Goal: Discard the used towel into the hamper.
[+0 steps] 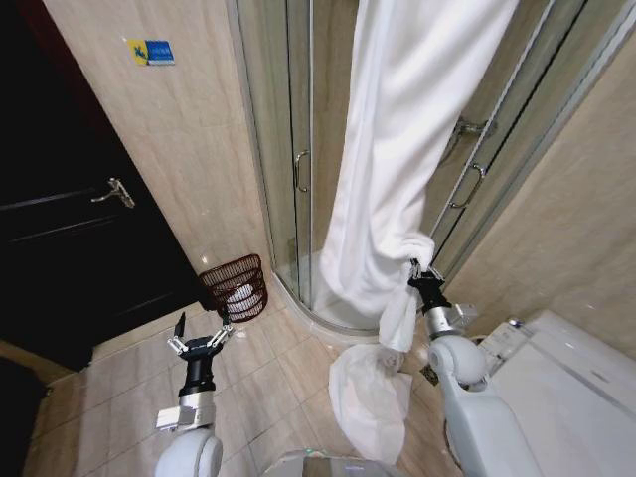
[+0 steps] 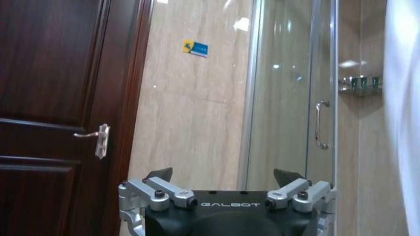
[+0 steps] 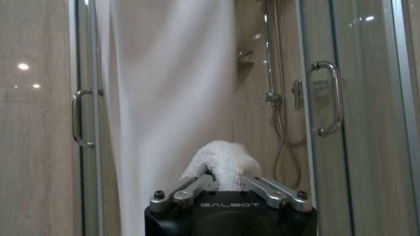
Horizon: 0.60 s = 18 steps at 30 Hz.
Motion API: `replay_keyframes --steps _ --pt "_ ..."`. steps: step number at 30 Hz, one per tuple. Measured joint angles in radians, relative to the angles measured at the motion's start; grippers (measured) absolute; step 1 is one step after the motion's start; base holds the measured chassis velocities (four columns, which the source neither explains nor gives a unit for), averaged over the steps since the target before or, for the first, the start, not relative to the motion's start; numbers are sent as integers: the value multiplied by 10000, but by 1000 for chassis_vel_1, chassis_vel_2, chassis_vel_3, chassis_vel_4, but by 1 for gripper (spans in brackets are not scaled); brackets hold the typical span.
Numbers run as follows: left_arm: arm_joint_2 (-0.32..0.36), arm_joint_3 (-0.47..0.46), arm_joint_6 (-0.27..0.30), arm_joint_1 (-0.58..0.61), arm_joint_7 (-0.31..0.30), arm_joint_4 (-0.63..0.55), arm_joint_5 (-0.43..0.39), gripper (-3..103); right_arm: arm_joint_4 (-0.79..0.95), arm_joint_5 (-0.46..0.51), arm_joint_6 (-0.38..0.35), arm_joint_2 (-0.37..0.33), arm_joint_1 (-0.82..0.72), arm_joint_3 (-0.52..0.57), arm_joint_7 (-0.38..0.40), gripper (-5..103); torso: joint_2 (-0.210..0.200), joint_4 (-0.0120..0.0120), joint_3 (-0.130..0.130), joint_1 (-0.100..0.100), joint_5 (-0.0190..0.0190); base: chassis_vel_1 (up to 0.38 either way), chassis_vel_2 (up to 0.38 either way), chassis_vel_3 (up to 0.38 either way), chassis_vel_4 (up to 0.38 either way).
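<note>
Beside the glass shower stall [image 1: 298, 179], the right gripper [image 1: 425, 283] holds its jaws clamped on the hanging white towel [image 1: 397, 179], the grasp step apparently done. The left gripper [image 1: 202, 343] waits, jaws spread wide. The hamper [image 1: 235, 286] stands at ten o'clock from the towel's trailing end; pulling the towel free and carrying it over looks next.

Towel [image 1: 397, 189]: white terry cloth, nubby, matt. Hamper [image 1: 236, 286]: dark red-brown open-weave wire. Floor tiles [image 1: 109, 397] glossy beige; door [image 2: 52, 123] dark polished wood, metal lever.
</note>
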Motion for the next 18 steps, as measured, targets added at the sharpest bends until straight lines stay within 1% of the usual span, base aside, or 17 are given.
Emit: replay_keyframes --steps 8,18 --pt "85 136 -46 64 5 -72 31 100 288 -202 224 270 -624 195 -74 4 0 -1 0 0 0 0 0 0 0" --pt "127 285 -50 90 17 -169 76 100 467 -234 371 336 -937 412 -109 4 0 0 0 0 0 0 0 0 0"
